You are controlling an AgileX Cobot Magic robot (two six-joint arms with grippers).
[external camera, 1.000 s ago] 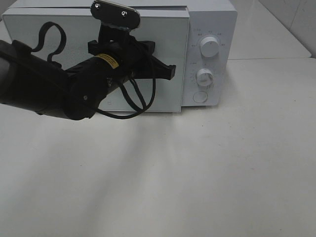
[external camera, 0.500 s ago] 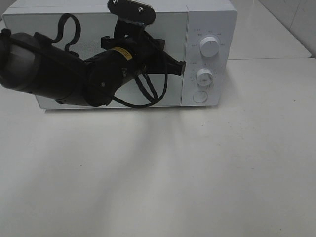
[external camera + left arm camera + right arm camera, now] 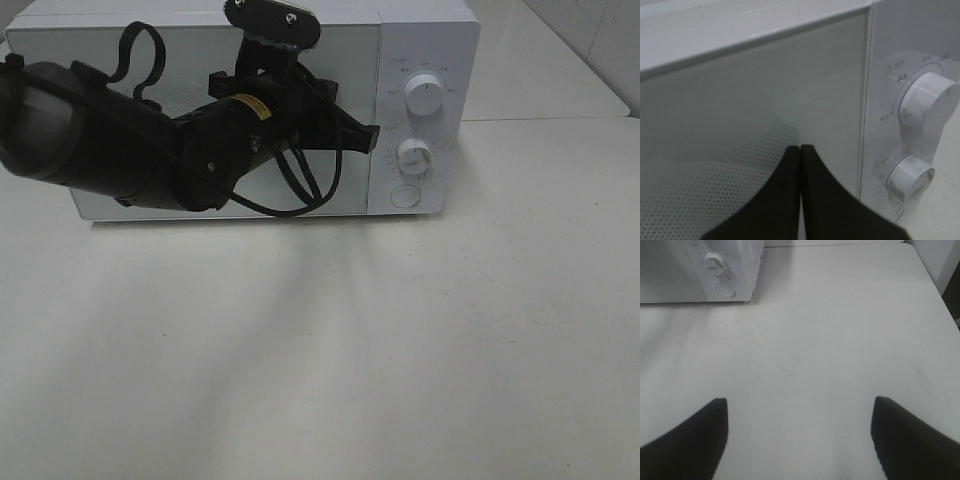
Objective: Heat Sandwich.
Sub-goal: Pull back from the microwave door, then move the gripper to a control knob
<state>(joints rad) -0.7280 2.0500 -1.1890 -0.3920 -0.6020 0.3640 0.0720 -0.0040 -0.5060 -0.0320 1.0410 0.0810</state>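
1. Left gripper (image 3: 368,134): the fingers were pressed together with no gap and nothing between them. The tips stood at the microwave (image 3: 425,30), just in front of the door (image 3: 350,55) near its edge on the control-panel side. Whether they touched the glass could not be told.
2. Right gripper (image 3: 800,399): the fingers were spread wide and held nothing. Only bare table (image 3: 840,330) lay beneath and ahead of it, and the microwave stood well away from its tips.
3. Door: it sat shut and flush with the casing. In the left wrist view the dotted screen of the glass lay directly ahead of the tips, and nothing behind it could be made out.
4. Controls: the upper knob (image 3: 425,96), the lower knob (image 3: 413,155) and the round button (image 3: 404,195) lay just beyond the left gripper's tips, past the door edge. Neither gripper was on any of them.
5. Sandwich: it was not in view in any picture. It was not on the visible table and not in either gripper. Whether it sat behind the shut door could not be confirmed.
6. Progress, as a judgement: with the door shut, no plate outside and the closed tips beside the panel, loading appeared complete. Setting a knob to begin heating appeared outstanding, followed by opening the door and retrieving the sandwich.
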